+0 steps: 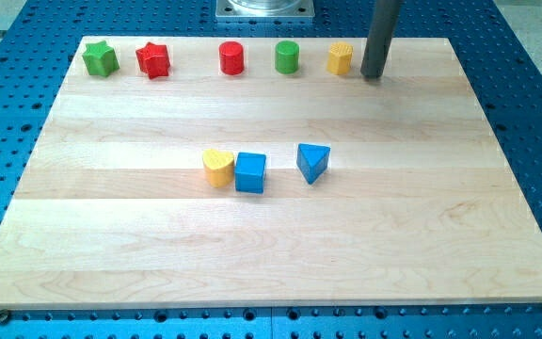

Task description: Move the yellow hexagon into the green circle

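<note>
Rod end: no pincer fitted, so no open or closed state to report. My tip (373, 75) set down on the wooden board (271, 254) at the far right, just right of the yellow hexagon (340, 58), a narrow gap visible between them.

Far row, left to right: green star (101, 58), red star (153, 60), red cylinder (231, 58), green circle (287, 57), yellow hexagon. Yellow hexagon just right of green circle, apart from it.

Mid-board group: yellow block with a rounded top (217, 168) touching blue cube (250, 172) on its right; blue triangle (313, 162) near, further right, apart from the cube.

Board resting on blue perforated table (534, 104).
</note>
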Available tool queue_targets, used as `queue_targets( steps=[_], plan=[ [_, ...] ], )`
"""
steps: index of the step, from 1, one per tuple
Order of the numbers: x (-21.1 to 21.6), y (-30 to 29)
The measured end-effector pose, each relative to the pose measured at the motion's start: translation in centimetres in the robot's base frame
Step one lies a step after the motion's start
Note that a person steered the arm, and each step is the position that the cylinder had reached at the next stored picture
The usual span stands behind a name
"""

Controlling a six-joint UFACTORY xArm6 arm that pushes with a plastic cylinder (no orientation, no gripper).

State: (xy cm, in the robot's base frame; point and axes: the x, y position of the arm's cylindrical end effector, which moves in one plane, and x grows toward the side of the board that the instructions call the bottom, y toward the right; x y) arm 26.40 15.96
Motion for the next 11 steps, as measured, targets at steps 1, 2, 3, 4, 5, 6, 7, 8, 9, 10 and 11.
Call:
queue_targets(
  steps=[1, 2, 3, 4, 5, 6, 7, 8, 9, 10, 11],
  plan=[
    [-1.1, -1.2],
    [-1.1, -2.0],
    [-1.1, -4.4],
    [-1.3, -3.0],
    [-1.3, -3.2],
    [-1.3, -4.9],
    [-1.3, -5.6],
    [-0.7, -7.4],
    [0.8, -8.2],
    [1.6, -6.1],
    [-3.7, -0.9]
  ],
)
